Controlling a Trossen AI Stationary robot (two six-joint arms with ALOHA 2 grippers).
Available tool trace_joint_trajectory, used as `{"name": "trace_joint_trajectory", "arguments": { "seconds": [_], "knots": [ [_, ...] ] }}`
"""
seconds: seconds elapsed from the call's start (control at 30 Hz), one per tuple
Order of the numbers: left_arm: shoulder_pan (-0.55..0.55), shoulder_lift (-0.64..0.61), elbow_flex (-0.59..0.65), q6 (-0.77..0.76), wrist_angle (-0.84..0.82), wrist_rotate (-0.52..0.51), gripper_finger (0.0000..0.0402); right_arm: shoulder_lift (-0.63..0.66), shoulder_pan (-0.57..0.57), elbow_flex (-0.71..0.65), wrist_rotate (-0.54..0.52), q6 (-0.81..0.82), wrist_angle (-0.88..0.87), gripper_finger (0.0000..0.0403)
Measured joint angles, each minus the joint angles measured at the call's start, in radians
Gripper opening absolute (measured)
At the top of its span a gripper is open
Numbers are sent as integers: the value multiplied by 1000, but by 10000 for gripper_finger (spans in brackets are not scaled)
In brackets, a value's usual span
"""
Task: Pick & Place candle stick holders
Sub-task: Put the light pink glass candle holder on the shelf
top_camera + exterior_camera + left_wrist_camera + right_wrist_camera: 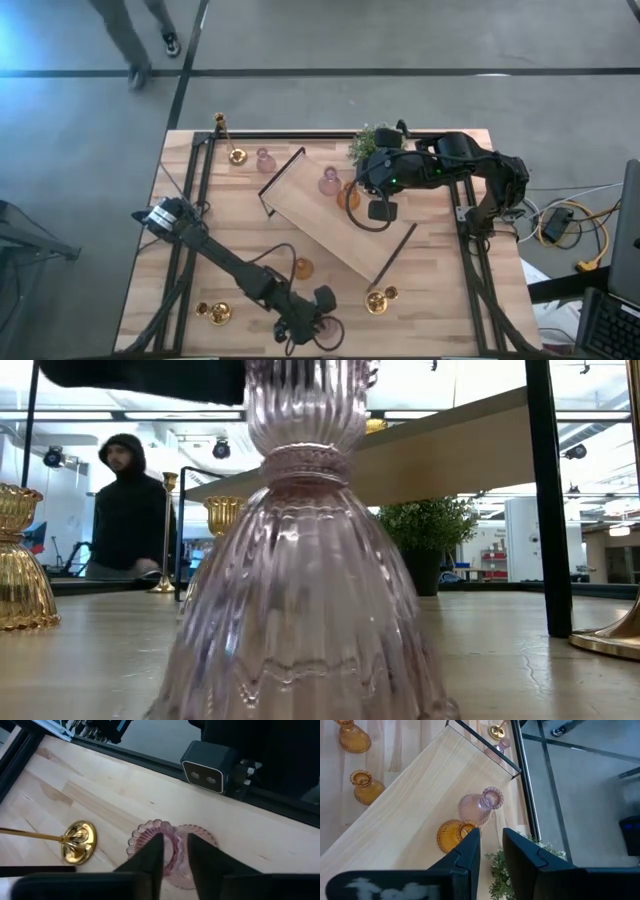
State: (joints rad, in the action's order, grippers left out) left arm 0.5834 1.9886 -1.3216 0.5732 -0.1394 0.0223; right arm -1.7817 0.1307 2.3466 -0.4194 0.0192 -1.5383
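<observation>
The left gripper [175, 857] hung at the table's near edge with its fingers slightly parted astride the neck of a pink holder [172, 851] standing directly beneath it, and a gold holder [77, 841] stood off to one side. The right gripper [490, 852] hovered over the tray [410, 800], fingers narrowly apart and empty, with an amber holder [451, 834] just below its tips and a pink one [480, 806] just beyond.

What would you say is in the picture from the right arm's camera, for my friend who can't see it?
The right hand hangs over a long wooden tray with a pink glass candle holder and an orange glass one standing side by side on it. Two more orange holders stand on the table beside the tray, and a green plant shows by the fingers.
</observation>
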Motion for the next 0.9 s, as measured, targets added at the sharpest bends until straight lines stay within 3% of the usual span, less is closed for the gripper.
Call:
{"name": "trace_joint_trajectory", "arguments": {
  "seconds": [0.23, 0.9],
  "knots": [
    [-9, -17, -3, -44, -21, -4, 149, 0, 0, 0, 0, -2, 0, 66],
    [-24, -12, -7, -106, -180, -78, 154, 0, 0, 0, 0, 0, 0, 79]
  ]
}}
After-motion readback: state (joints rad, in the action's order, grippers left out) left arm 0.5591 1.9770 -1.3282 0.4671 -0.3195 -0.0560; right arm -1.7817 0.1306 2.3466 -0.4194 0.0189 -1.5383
